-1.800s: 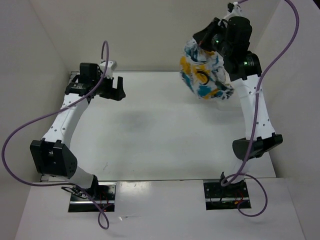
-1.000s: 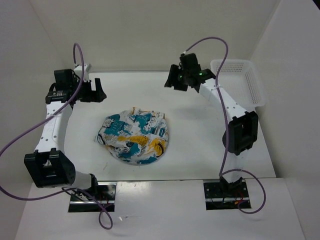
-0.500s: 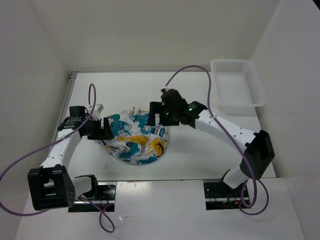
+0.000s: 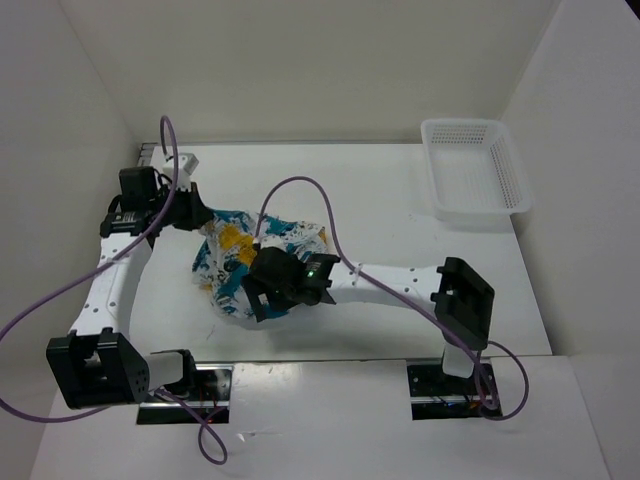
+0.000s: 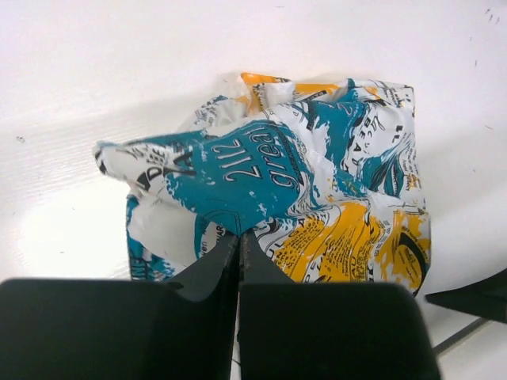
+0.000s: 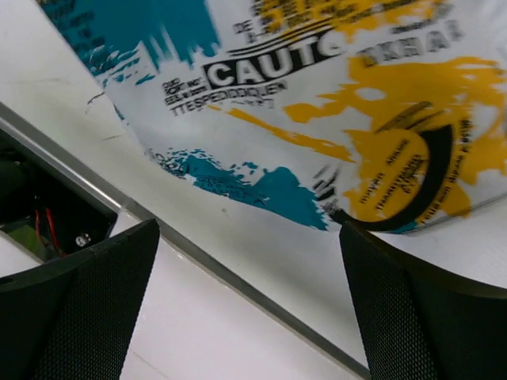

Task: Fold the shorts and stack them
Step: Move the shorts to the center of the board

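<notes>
Your right gripper (image 4: 262,300) is now sitting over the near side of the shorts (image 4: 235,262), having swung across from their far right side half a sec ago. Your left gripper (image 5: 238,237) is working at the far left part of the heap instead of its left side, and the fabric is looking narrower and more bunched than before.

You're seeing the shorts lying crumpled on the left half of the tabletop (image 4: 400,200), approx midway btwn the far and near edges. They're well apart from the white mesh basket (image 4: 475,180), which is sitting in the far right corner.

Left jaws are pressing fully together w/ a fold of teal-printed fabric pinched at their tips, and the cloth is rising toward them in a ridge.

Right jaws are standing wide apart w/ nothing btwn them. They're hovering over the yellow-and-teal near part of the shorts, where black lettering is showing, w/ the tabletop's near edge showing just past the fabric. That arm's purple cable (image 4: 300,200) is arching above the heap.
</notes>
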